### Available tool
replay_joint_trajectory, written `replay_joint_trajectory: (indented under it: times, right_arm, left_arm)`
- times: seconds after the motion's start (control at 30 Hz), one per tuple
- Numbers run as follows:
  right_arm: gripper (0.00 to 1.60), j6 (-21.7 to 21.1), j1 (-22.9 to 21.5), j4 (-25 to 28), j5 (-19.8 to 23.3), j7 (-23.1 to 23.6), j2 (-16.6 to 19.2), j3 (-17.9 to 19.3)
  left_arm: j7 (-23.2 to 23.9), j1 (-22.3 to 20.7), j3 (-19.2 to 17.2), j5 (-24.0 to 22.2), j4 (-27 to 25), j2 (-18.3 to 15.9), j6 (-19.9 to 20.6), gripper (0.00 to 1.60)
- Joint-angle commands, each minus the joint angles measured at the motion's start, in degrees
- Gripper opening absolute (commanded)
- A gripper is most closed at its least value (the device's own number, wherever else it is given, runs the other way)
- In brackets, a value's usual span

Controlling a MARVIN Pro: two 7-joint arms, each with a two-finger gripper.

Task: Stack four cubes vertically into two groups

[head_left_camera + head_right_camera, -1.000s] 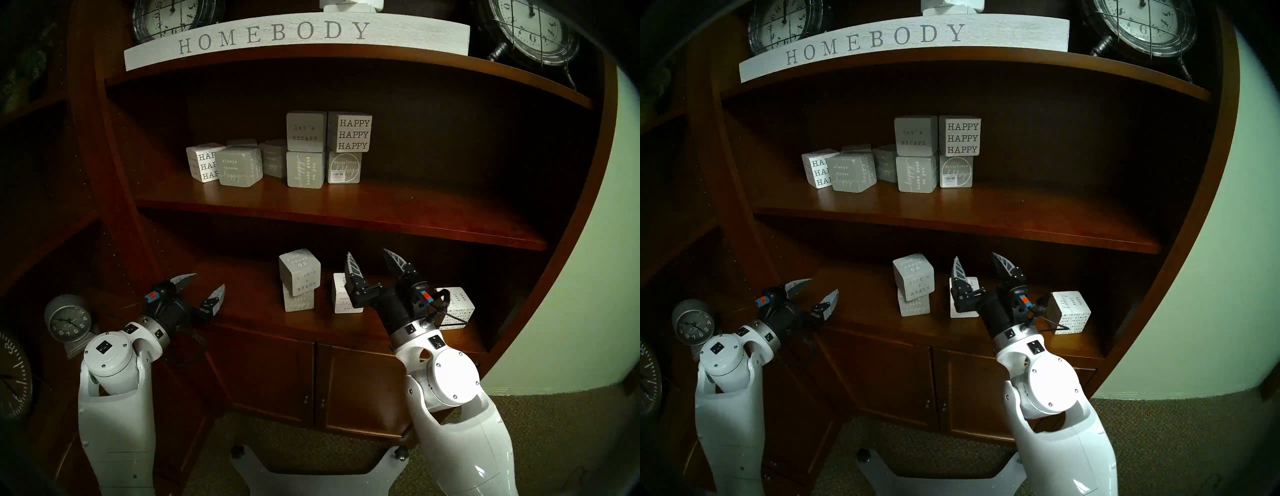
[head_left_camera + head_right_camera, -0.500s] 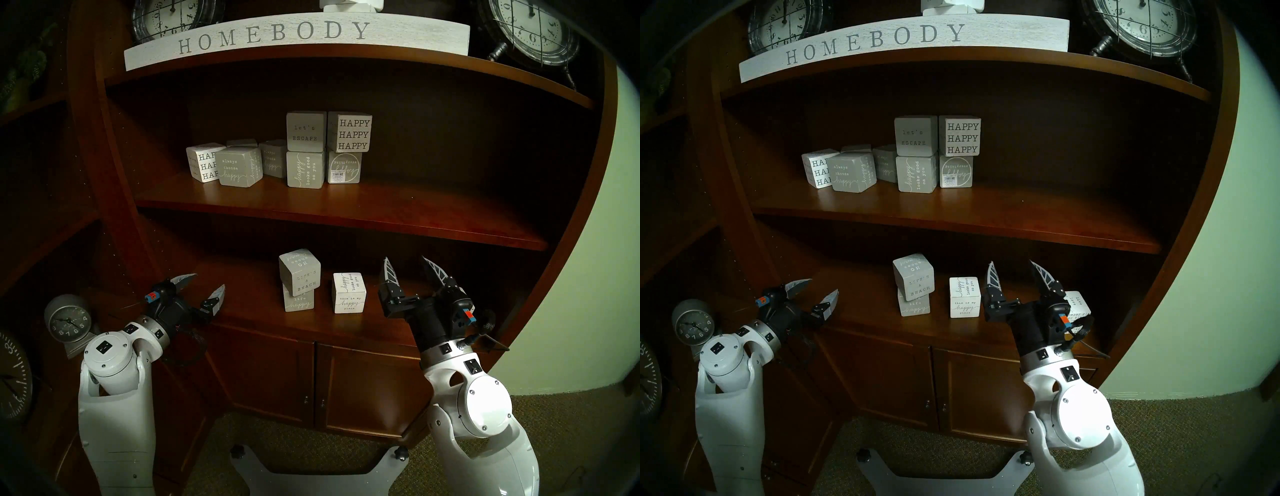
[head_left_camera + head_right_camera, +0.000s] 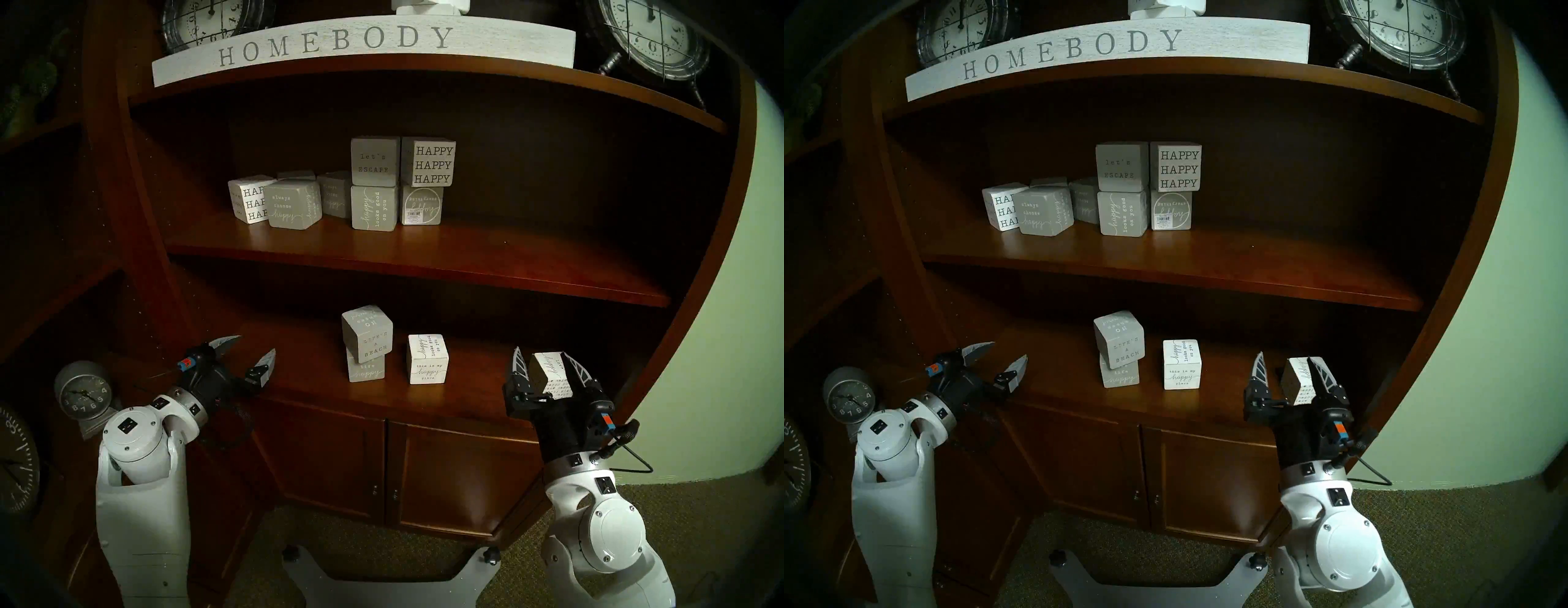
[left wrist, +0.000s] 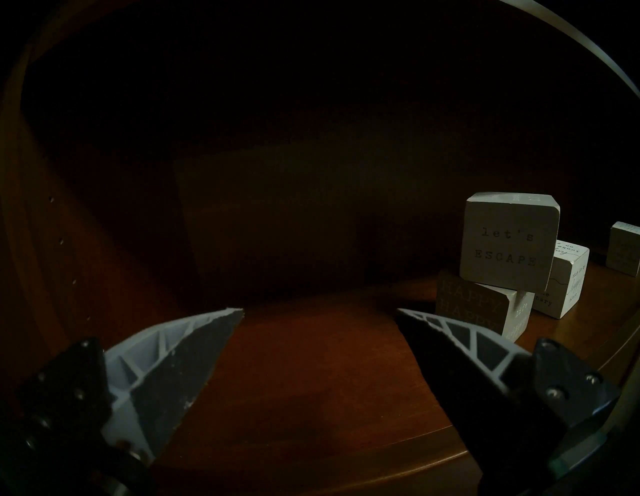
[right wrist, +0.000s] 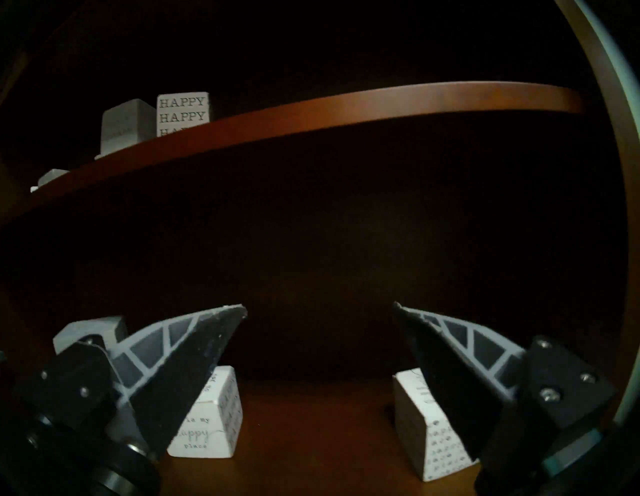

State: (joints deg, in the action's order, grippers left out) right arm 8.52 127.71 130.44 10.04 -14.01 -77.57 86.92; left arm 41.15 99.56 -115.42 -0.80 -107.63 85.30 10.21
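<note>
Matte grey cubes stacked askew, ribbed right pincer agape before printed white cube, left pincer agape.

The bookcase shelf is reddish-brown wood with a smooth, semi-glossy finish that carries soft reflections. The lettered cubes, such as the grey "LIFE'S A BEACH" cube and the white "this is my happy place" cube, have matt painted faces with printed lettering. The arm shells look like glossy white plastic, the fingers are matt grey ribbed plastic, and the floor carpet is rough and fibrous.
</note>
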Motion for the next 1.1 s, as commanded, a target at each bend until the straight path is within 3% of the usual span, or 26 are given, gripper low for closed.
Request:
replay_joint_trajectory:
  times: [0.0, 0.4, 1.07]
  right_arm:
    - [1.6, 1.32, 3.43, 1.36, 4.58, 1.54, 1.18, 4.2]
    - [1.6, -0.02, -1.0, -4.24, 11.0, 5.41, 3.61, 8.58]
    - [1.6, -2.5, -9.34, -9.92, 9.88, 2.7, 2.86, 7.84]
  left_arm:
    - [-0.08, -0.12, -0.05, 0.08, -1.16, -0.09, -0.08, 1.6]
    - [-0.08, -0.11, -0.05, 0.09, -1.17, -0.08, -0.07, 1.6]
    - [-0.07, -0.12, -0.05, 0.09, -1.16, -0.08, -0.08, 1.6]
